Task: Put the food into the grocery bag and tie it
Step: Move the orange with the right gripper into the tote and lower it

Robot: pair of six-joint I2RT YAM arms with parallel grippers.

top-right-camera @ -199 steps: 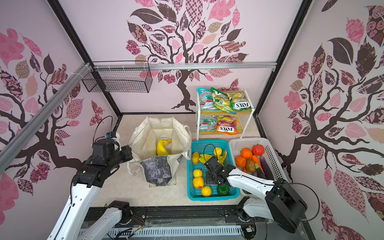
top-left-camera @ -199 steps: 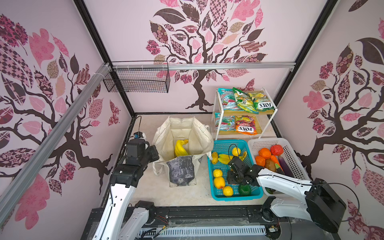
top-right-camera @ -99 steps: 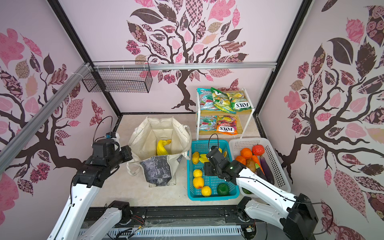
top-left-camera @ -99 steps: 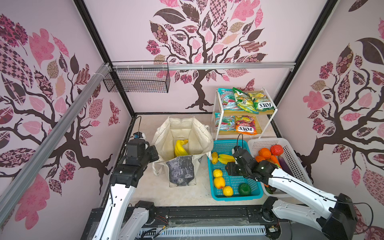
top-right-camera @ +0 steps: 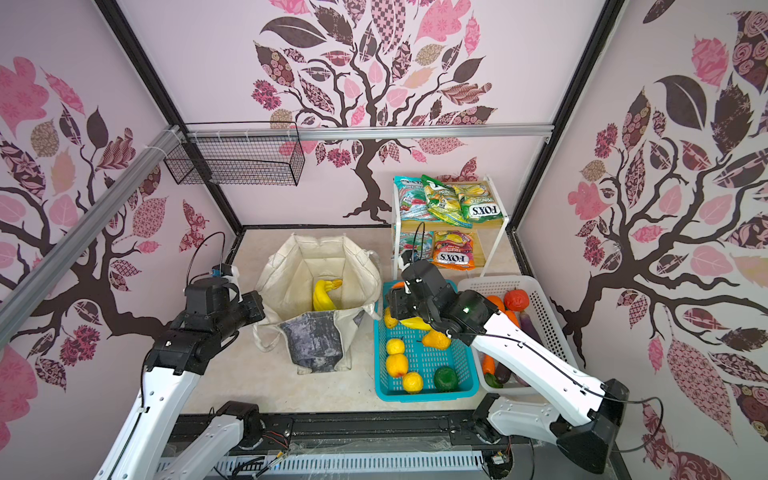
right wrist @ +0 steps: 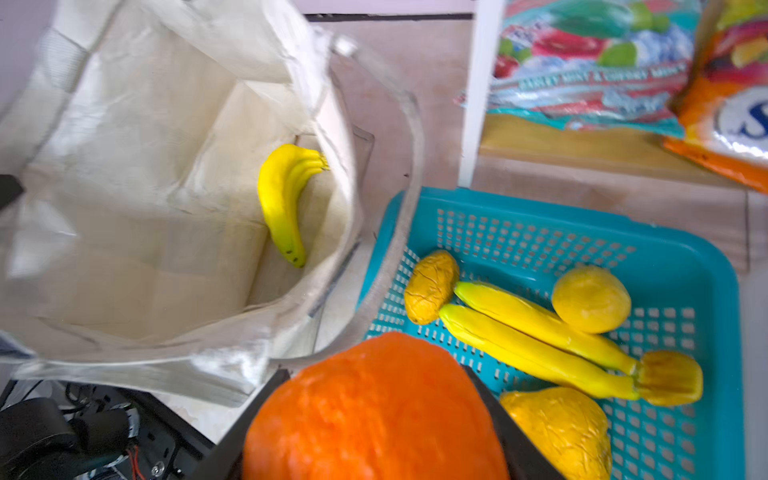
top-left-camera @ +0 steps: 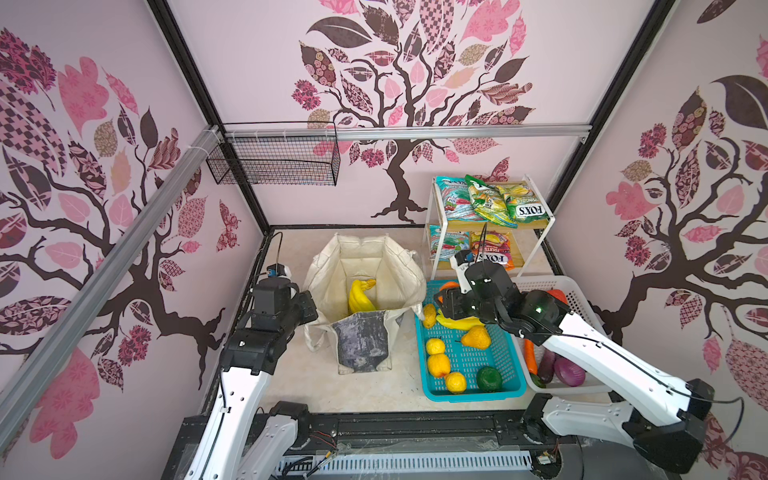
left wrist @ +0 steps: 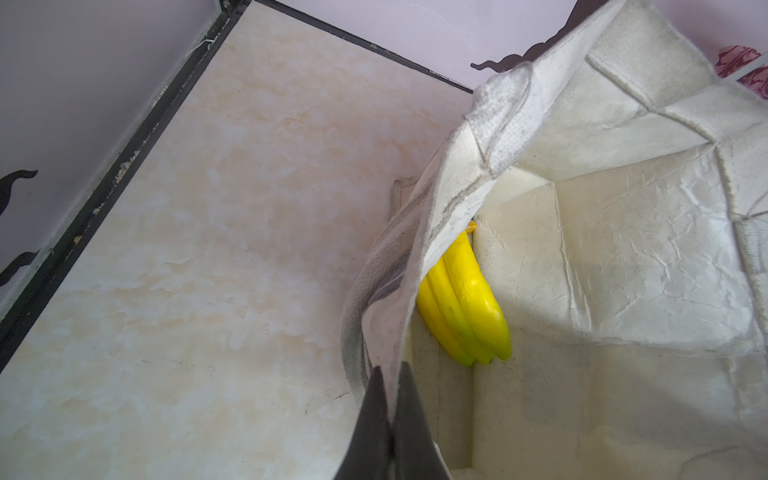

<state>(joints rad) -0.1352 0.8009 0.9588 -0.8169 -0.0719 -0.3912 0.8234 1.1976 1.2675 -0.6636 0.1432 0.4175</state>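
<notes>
The right jaws are clamped on a round orange fruit (right wrist: 374,415), one jaw on each side, and the fruit fills the gap between them. Fruit and jaws hang in the air, touching nothing below.

Directly under these jaws is the near corner of a teal basket (right wrist: 706,270). In it, just past the jaws, lie a pair of long yellow pieces (right wrist: 540,340), a lemon (right wrist: 590,299) and a wrinkled yellow fruit (right wrist: 557,432).

Just beside the jaws, toward the left arm, stands the grocery bag (right wrist: 145,208), a cream canvas tote with its mouth wide open. One strap handle (right wrist: 409,208) droops over the basket's edge. The held fruit is outside the bag, close to its rim. Yellow bananas (right wrist: 282,203) lie alone on the bag's floor.

Farther beyond the right jaws, a white shelf rack (top-left-camera: 540,237) carries glossy FOX'S packets (top-left-camera: 490,253). A white basket (top-left-camera: 582,291) of vegetables sits behind the arm.

The left jaws are pressed together on the bag's opposite rim, with a fold of cream cloth pinched between them. They hold that side of the bag up. The bananas lie just inside the cloth, a little beyond these jaws. On their outer side is the bare, pale marbled desk (left wrist: 187,249).
</notes>
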